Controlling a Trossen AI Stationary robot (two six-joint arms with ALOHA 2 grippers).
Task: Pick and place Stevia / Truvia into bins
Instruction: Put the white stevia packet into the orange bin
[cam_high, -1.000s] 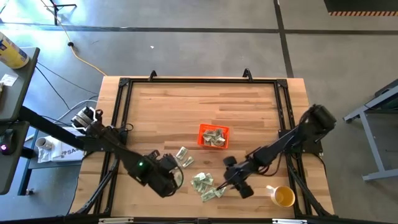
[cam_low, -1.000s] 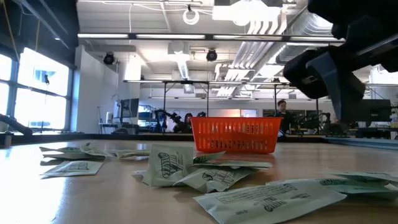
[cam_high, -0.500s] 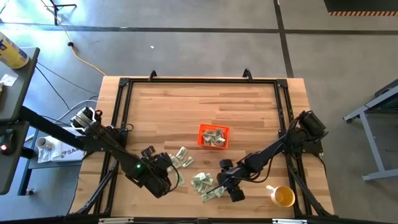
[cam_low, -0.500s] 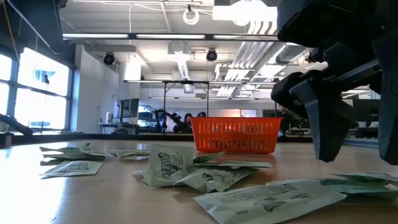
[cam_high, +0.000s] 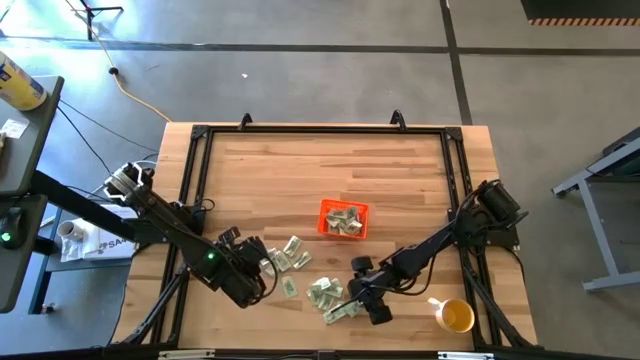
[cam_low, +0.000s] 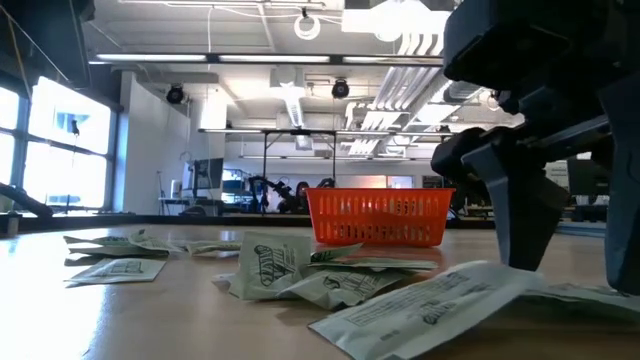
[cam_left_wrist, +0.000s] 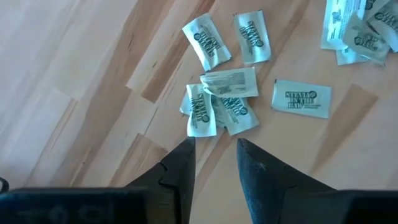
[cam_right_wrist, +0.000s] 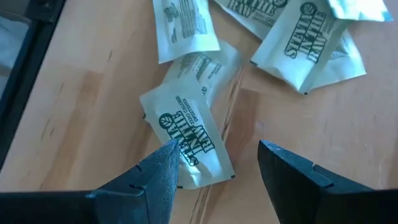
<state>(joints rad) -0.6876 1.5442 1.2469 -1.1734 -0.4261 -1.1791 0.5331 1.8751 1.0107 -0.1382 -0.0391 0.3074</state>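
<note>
Pale green-and-white Stevia packets (cam_left_wrist: 221, 102) lie flat in a loose overlapping cluster just ahead of the left jaws, none between them. One creased packet (cam_right_wrist: 189, 143) lies tilted, its edge lying at one finger of the open right jaws, with more beyond. The orange bin (cam_high: 343, 219) sits upright, well apart from both, holding several packets.
</note>
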